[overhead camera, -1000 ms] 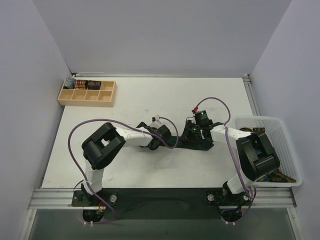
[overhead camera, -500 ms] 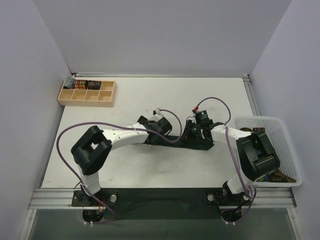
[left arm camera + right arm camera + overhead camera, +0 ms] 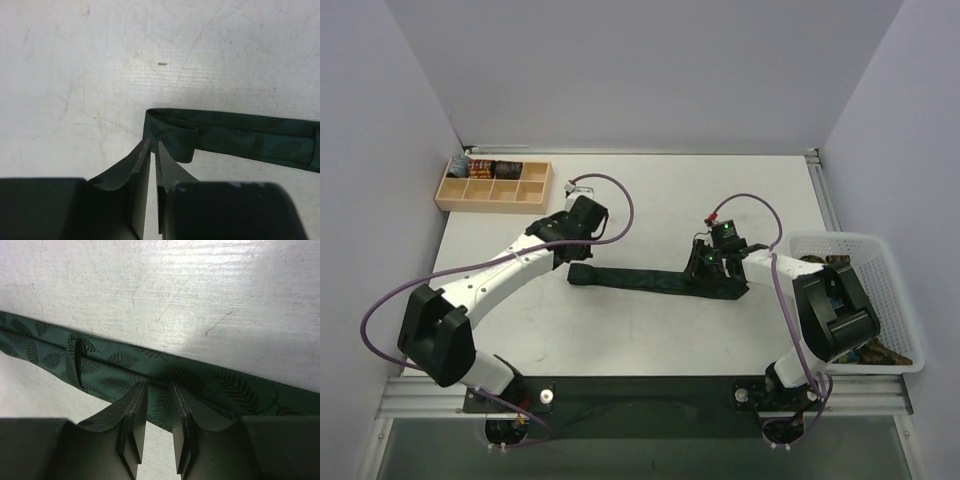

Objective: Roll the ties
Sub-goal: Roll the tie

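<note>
I am only beginning to roll the dark green leaf-patterned fabric necktie [image 3: 640,278], which is lying flat mid-frame on the white worktop [image 3: 670,200] with just its left end folded, my left tool [image 3: 154,145] hovering closed and empty beside it, my right tool [image 3: 156,389] pressing its other end, pinching or not I cannot tell.

The green tie [image 3: 235,137] was smooth cloth with a faint shine. The white counter [image 3: 75,75] looked dull and scratched. The tray [image 3: 490,207] was plain pale wood, and the basket [image 3: 835,239] was white plastic.
</note>
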Controlling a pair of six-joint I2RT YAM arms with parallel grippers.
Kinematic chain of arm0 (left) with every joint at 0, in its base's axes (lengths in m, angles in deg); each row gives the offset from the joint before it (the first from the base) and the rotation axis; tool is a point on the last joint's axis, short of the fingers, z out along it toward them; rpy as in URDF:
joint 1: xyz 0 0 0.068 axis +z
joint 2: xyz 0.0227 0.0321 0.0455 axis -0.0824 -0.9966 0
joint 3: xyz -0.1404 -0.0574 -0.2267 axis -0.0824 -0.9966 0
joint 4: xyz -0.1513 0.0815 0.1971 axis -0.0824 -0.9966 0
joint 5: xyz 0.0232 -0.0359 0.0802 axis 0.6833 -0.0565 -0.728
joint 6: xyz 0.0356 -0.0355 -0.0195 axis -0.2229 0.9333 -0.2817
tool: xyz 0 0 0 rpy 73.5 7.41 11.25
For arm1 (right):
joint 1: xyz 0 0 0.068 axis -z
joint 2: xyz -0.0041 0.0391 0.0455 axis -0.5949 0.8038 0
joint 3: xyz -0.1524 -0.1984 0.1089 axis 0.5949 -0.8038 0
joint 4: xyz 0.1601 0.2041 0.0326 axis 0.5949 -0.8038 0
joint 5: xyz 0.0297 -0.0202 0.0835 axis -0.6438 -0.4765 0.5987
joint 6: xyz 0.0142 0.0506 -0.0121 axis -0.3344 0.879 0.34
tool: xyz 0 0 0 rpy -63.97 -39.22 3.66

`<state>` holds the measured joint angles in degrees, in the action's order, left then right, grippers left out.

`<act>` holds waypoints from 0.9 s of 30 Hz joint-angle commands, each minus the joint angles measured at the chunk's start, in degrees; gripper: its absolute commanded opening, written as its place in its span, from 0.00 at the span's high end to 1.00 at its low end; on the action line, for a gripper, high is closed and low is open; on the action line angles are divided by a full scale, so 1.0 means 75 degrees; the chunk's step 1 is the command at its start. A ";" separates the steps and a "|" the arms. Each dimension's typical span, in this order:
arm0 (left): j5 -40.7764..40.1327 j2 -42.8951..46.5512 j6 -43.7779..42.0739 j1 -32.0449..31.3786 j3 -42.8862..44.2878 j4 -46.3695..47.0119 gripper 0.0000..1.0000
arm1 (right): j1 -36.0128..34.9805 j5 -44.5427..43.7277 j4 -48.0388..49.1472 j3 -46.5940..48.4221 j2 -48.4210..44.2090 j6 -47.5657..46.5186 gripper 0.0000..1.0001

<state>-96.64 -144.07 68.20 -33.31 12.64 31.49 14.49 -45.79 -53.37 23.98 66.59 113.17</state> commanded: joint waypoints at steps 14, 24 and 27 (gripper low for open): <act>0.1646 -0.1712 0.0489 0.0350 -0.0496 0.1010 0.87 | 0.0100 -0.0120 -0.0557 0.0423 0.0259 -0.0363 0.74; 0.1951 -0.1516 0.0852 0.0408 -0.0413 0.1092 0.78 | 0.0042 -0.0050 -0.1058 0.1031 -0.0056 -0.0948 0.74; 0.2080 -0.1024 0.0899 0.0594 -0.0390 0.1022 0.67 | -0.0122 -0.0038 -0.1376 0.1336 -0.0244 -0.1475 0.73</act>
<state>-82.82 -156.60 73.51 -30.39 7.92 37.91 14.53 -45.98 -59.78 30.38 67.92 106.65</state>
